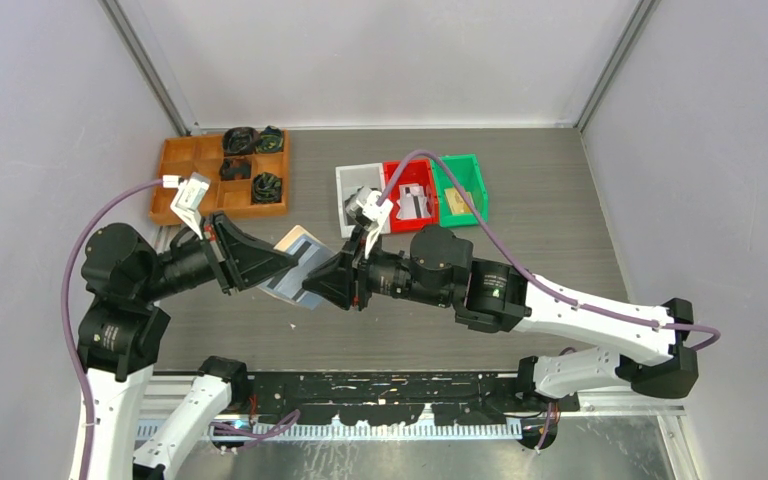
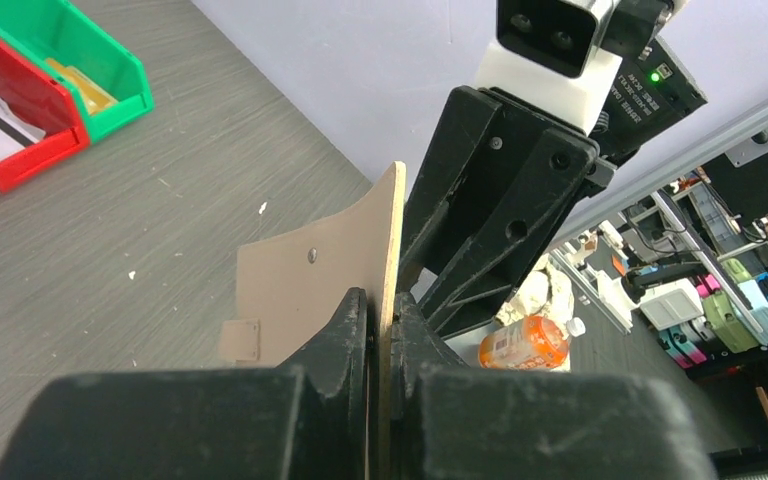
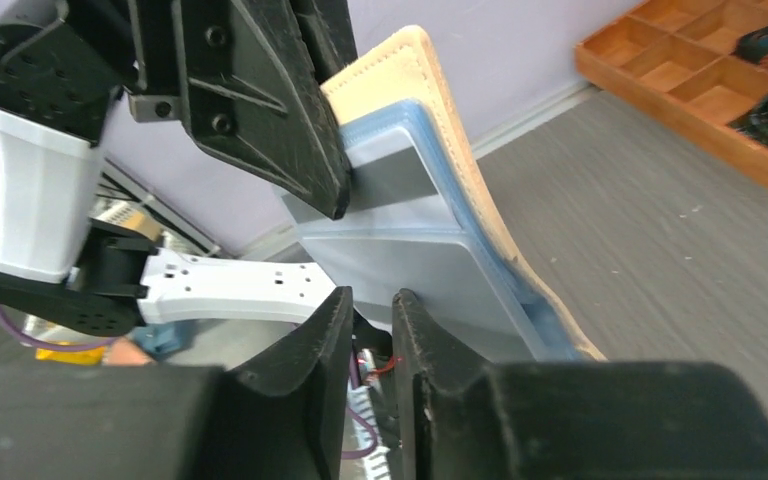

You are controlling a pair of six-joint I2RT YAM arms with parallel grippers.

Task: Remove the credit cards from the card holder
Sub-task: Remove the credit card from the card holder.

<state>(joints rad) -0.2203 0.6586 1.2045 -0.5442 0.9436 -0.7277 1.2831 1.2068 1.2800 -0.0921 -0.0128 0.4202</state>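
While the card holder is clamped by the left tool, a grey card is yet to be extracted; the right tool is narrowly parted, empty.

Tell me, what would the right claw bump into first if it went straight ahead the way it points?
Probably the card holder: its blue inside stands right before the right claw, gripped by the left claw. Nothing shows between them, though depth is hard to judge.
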